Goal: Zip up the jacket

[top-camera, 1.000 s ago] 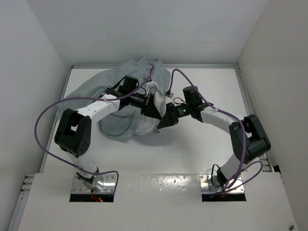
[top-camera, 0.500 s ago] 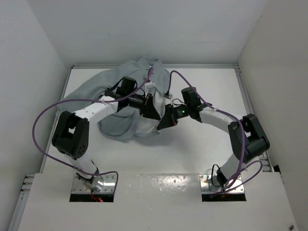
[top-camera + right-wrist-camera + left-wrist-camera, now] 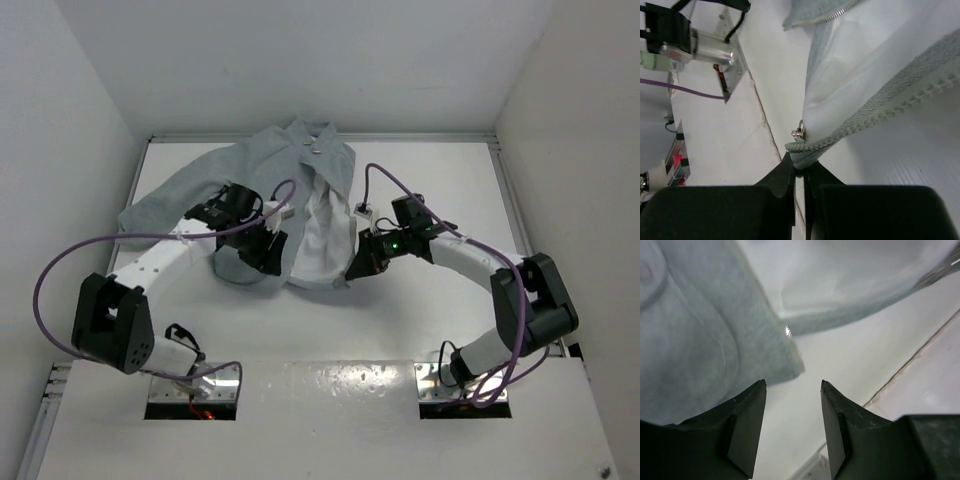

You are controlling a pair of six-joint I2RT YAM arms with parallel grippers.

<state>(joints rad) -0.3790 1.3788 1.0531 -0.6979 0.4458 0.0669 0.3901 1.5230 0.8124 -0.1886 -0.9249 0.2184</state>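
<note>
You have one jacket [image 3: 300,175], lying open near the table's [image 3: 450,310] far edge. Of your two grippers, the right gripper [image 3: 799,162] is clenched on its lower zipper edge. The left gripper [image 3: 792,390] hovers released by the other hem corner.

— Where does the jacket [image 3: 250,170] sit?
— On the table [image 3: 430,320], upper centre of frame. I have the left gripper [image 3: 268,253] over its lower-left edge, and the right gripper [image 3: 351,272] at its lower-right corner, edge between the fingers.
</note>
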